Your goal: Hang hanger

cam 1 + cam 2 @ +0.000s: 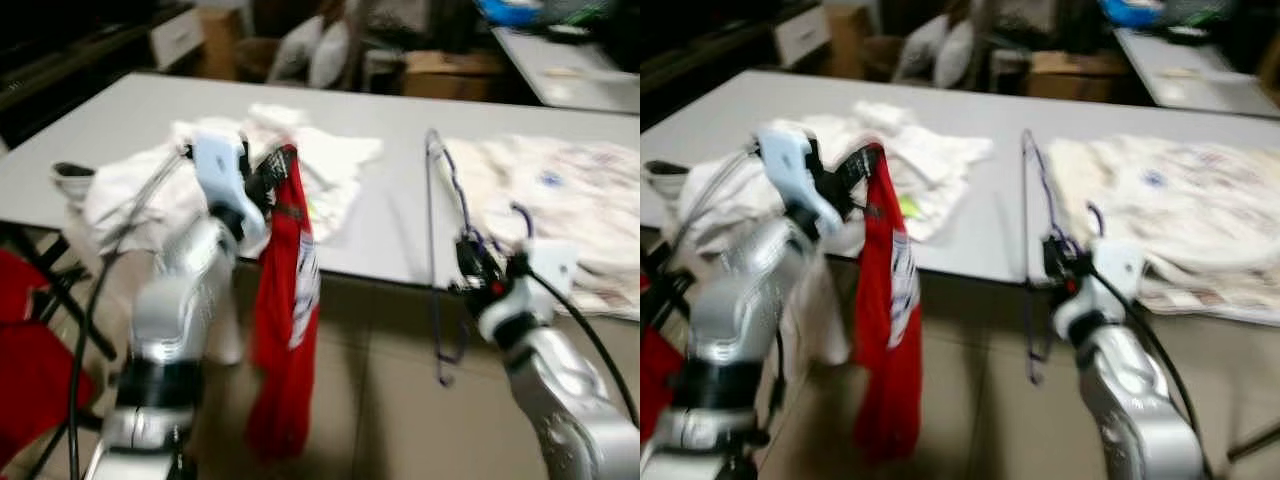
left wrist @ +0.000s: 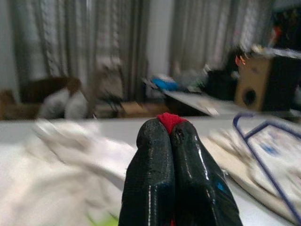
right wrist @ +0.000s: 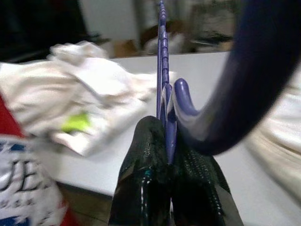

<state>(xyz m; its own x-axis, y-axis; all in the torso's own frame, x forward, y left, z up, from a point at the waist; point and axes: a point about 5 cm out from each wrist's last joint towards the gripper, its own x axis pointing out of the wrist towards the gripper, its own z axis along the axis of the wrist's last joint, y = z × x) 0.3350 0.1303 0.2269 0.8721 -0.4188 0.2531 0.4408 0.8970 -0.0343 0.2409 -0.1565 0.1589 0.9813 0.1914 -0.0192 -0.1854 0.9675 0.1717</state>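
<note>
Nearest me, my left gripper (image 1: pixel 262 180) is clenched on the collar of a red shirt (image 1: pixel 285 330), letting it dangle free of the table (image 1: pixel 390 240) so the neck opens. My right gripper (image 1: pixel 470 262) clamps the purple hanger (image 1: pixel 440 250) upright, well apart to the shirt's right, ready to feed in. White laundry (image 1: pixel 300 160) lies beyond the left gripper, patterned cloth (image 1: pixel 570 200) beyond the right; the table edge crowds both.

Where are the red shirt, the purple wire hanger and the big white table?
red shirt (image 1: pixel 285 330), left eye view, middle of the hanging cloth
purple wire hanger (image 1: pixel 433 250), left eye view, its long straight side
big white table (image 1: pixel 390 225), left eye view, bare top between the clothes
</note>
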